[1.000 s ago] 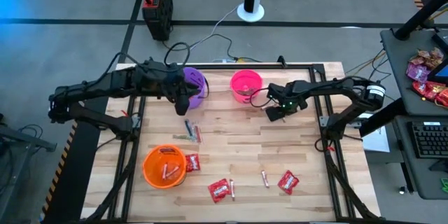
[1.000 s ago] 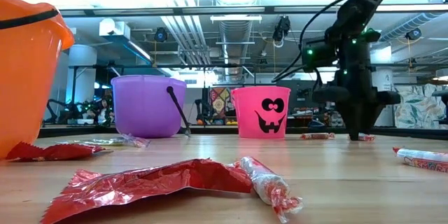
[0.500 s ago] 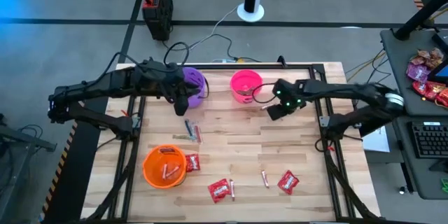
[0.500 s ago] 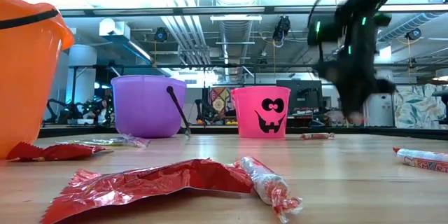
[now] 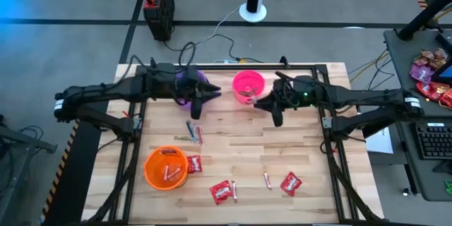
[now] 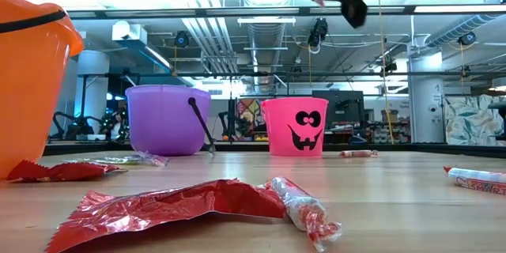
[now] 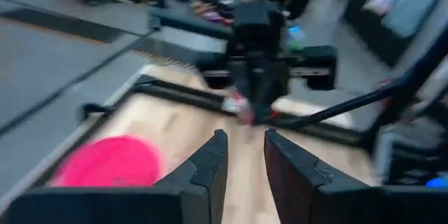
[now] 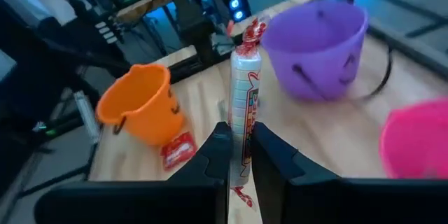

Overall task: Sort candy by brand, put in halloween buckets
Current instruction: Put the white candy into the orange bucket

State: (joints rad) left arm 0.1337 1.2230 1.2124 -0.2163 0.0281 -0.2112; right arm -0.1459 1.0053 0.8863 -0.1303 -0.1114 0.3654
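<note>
My right gripper (image 8: 240,155) hangs in the air by the pink bucket (image 5: 248,85), pointing about level toward the table's left, shut on a white-and-pink candy stick (image 8: 245,98) with red twisted ends. My left gripper (image 7: 245,147) hovers open and empty over the purple bucket (image 5: 186,78), pointing toward the right arm. The orange bucket (image 5: 167,167) stands on its base at the near left, with sticks inside. Red packets (image 5: 222,192) and thin sticks (image 5: 268,179) lie flat on the wooden table (image 5: 233,148). My right gripper pinches the candy stick between its two fingers at the stick's lower part (image 8: 242,145). The stick stands crosswise to the fingers and juts out above and below their tips. Its upper twisted end (image 8: 253,29) is free, and the whole stick is lifted clear of the table.
Another red packet (image 5: 290,183) lies at the near right and one (image 5: 193,163) beside the orange bucket. A few sticks (image 5: 193,131) lie near the table's middle left. A black frame (image 5: 325,123) runs along the table's sides.
My right gripper has risen from the table at the pink bucket's right, lifting the candy stick clear. It has tipped from pointing down to about level and swung toward the table's left. My left gripper has shifted a little toward the right and tipped up toward level.
</note>
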